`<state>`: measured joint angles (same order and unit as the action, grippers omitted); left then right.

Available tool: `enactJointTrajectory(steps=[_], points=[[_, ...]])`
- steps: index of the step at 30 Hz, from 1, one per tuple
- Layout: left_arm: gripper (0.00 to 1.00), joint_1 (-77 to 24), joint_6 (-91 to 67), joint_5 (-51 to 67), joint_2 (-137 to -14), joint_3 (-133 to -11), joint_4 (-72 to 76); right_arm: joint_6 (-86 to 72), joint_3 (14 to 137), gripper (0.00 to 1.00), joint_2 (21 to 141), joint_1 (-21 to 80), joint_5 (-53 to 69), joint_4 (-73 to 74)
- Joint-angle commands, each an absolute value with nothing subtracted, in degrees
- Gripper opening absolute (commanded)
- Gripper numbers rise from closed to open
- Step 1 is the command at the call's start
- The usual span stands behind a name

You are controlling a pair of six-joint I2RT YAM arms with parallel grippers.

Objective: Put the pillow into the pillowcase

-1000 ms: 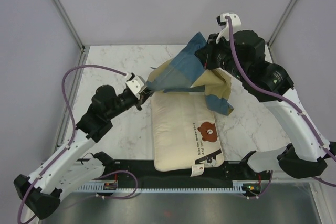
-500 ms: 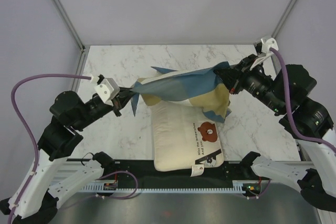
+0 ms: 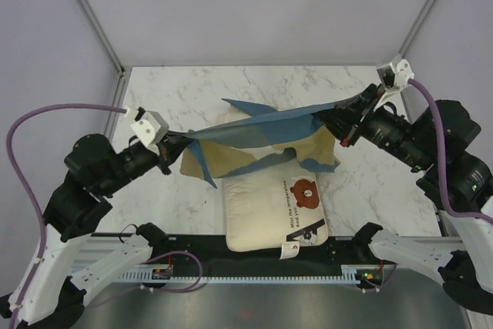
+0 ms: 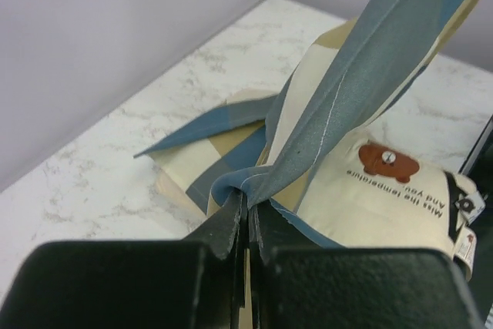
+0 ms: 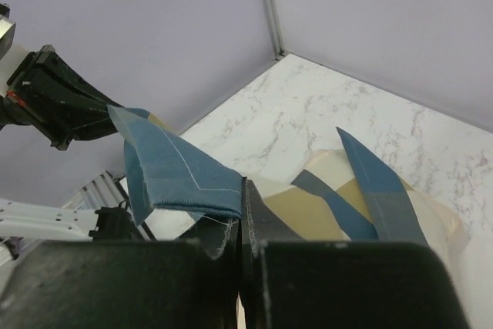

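A: Blue, tan and cream checked cloth, overhead view. Count?

B: One pillowcase (image 3: 262,123), raised and stretched between two arms. One pillow (image 3: 262,217), cream with a bear face, flat on the marble table (image 3: 177,90) below it. The pillow's far end lies under the hanging cloth.

A: Arm poses?

B: Left arm bent, forearm reaching inward. The left gripper (image 3: 176,145) is pinched on the pillowcase's left end. Right arm reaches in from the right side, and the right gripper (image 3: 335,119) is pinched on the opposite end. The two grippers are well apart.

A: Left wrist view?

B: One pair of black fingers pressed together on a bunched blue fold. From there the cloth rises in a taut band to the upper right. More checked cloth is draped below. The pillow shows beyond it, with its bear face and a line of dark text.

A: Right wrist view?

B: One pair of fingers closed on a stitched blue hem. Checked blocks sag over the table behind. The left arm's black gripper shows at far left.
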<state>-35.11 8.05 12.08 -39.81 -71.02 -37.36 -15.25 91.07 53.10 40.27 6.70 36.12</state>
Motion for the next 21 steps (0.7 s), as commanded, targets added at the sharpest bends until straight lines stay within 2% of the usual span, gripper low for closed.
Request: enactJointTrajectory(steps=[1, 6, 11, 15, 21], points=[[0.02, -34.89, 5.10, 12.73, -34.47, -78.55, -37.09, -16.08, 96.50, 0.00, 49.93, 40.08, 12.29, 30.07], [0.02, -34.81, 2.73, 27.03, -29.98, -86.39, -33.67, -18.89, 98.52, 0.00, 44.13, 40.17, 20.90, 23.39], [0.02, -34.28, 0.61, 33.92, -24.45, -87.36, -24.45, -21.36, 98.53, 0.00, 36.66, 40.08, 22.32, 13.81], [0.02, -34.01, -0.09, 31.57, -26.00, -89.11, -19.34, -19.87, 102.54, 0.00, 36.56, 40.08, 18.56, 11.16], [0.02, -34.01, 3.69, 22.52, -37.33, -95.26, -18.64, -17.58, 111.96, 0.00, 47.80, 40.17, 6.96, 13.18]])
